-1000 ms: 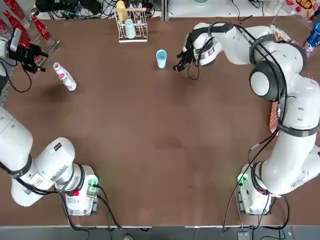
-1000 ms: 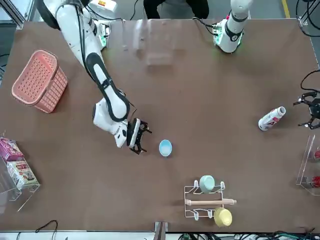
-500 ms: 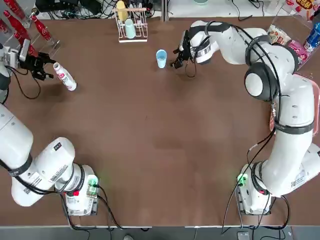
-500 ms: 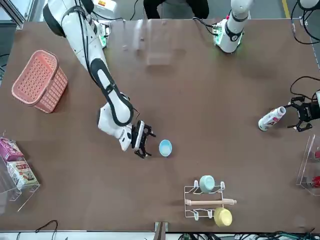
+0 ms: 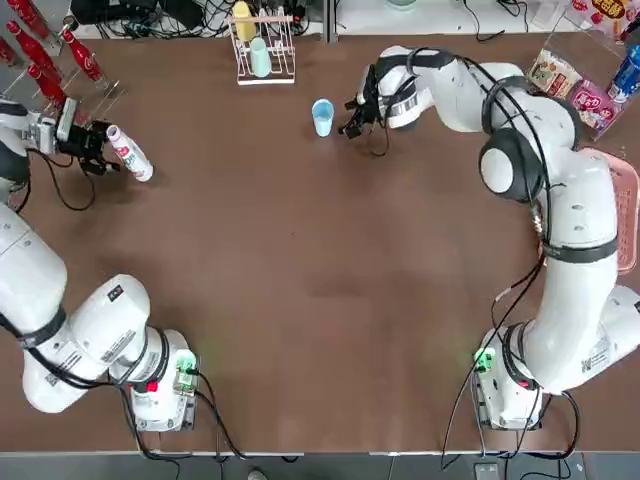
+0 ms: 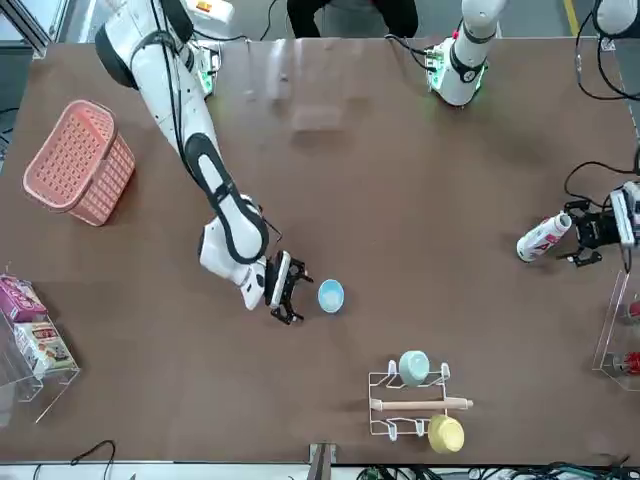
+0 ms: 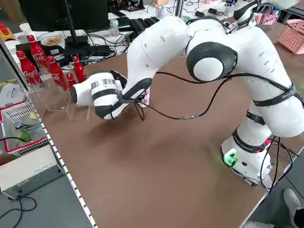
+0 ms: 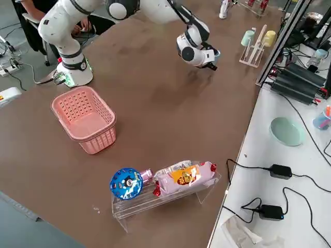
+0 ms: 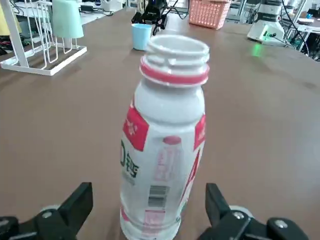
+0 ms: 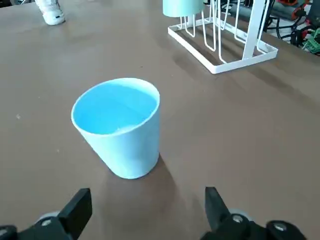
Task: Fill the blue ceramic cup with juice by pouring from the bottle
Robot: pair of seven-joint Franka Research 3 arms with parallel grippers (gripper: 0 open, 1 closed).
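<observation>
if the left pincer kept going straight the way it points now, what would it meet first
Most likely the white bottle, standing just ahead between the open fingers of the left pincer; how far off it is, I can't tell exactly.

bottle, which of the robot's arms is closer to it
The left: its open claw is right beside the bottle, fingers either side of its near edge. The right claw is farther off, beside the blue cup.
</observation>
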